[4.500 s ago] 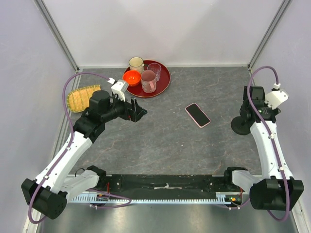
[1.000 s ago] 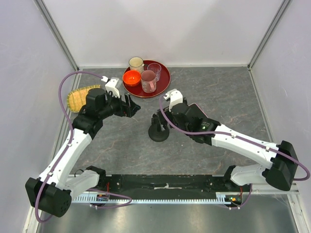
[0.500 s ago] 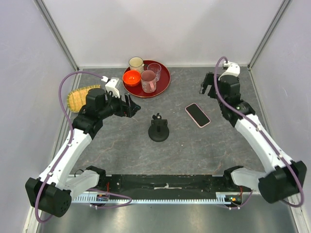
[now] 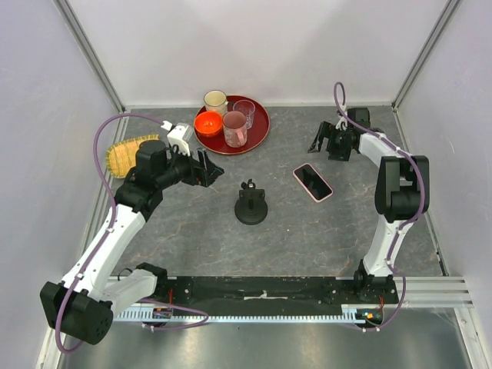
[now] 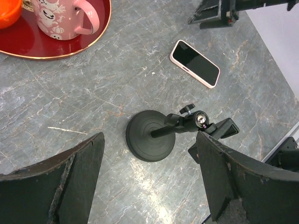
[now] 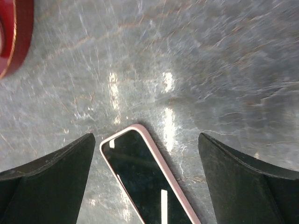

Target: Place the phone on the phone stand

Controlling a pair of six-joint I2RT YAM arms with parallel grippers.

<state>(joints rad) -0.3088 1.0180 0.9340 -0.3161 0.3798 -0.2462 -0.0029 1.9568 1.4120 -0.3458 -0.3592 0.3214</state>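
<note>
your right gripper (image 4: 328, 145) hangs wide open just beyond the far end of the phone (image 4: 313, 182), which lies flat right of the phone stand (image 4: 250, 206), while your left gripper (image 4: 207, 169) hovers released left of it, likely to steady it.

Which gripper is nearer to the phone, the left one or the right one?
Right. The right gripper hovers just past the phone's far end; the left gripper is far to its left, beyond the phone stand.
</note>
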